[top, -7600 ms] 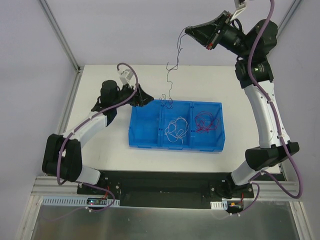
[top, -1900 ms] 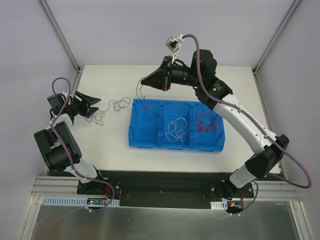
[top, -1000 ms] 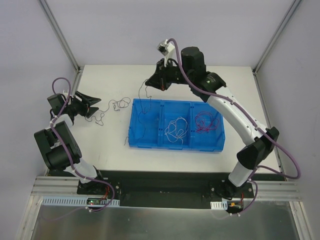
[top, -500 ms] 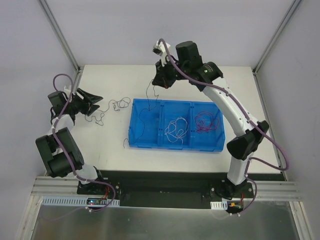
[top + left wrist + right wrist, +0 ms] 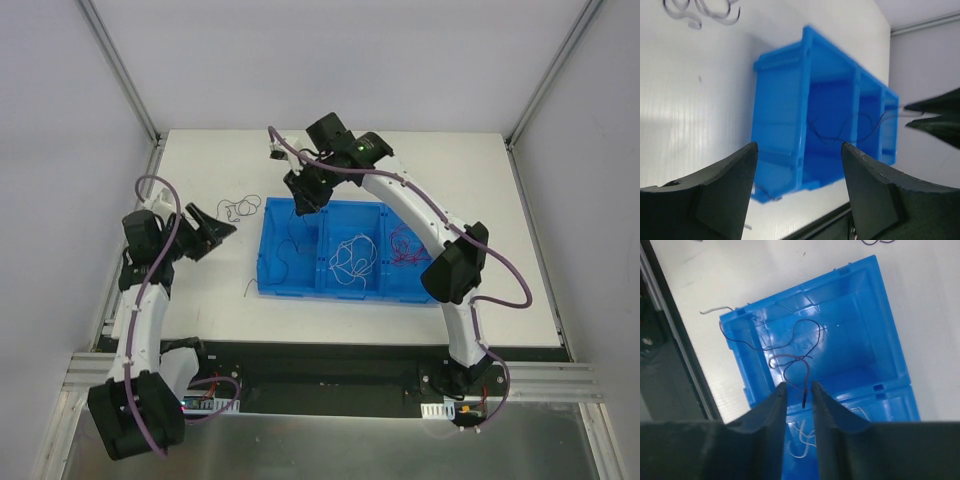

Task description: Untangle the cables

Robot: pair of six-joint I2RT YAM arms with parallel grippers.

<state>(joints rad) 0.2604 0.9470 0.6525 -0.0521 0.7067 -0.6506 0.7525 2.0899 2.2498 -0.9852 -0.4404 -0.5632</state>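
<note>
Blue hard-plastic bin [image 5: 320, 288] on the counter [image 5: 200, 160] sorts the hair-thin curls, seen from above: white cable [image 5: 350, 260] mid cell, red cable [image 5: 415, 243] right, dark cable [image 5: 285, 258] left, under my right end effector [image 5: 300, 200]. Left wrist: my left end effector [image 5: 799, 147] gapes wide and empty, clear of the bin. Right wrist: those fingers [image 5: 765, 425] stand a crack apart with the dark cable's tip in the gap, unpinched, I judge, so it can settle into its cell.

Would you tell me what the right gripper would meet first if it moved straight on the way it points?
Probably the dark wire in the blue bin's end compartment, directly ahead of the right gripper; depth is unclear.
</note>
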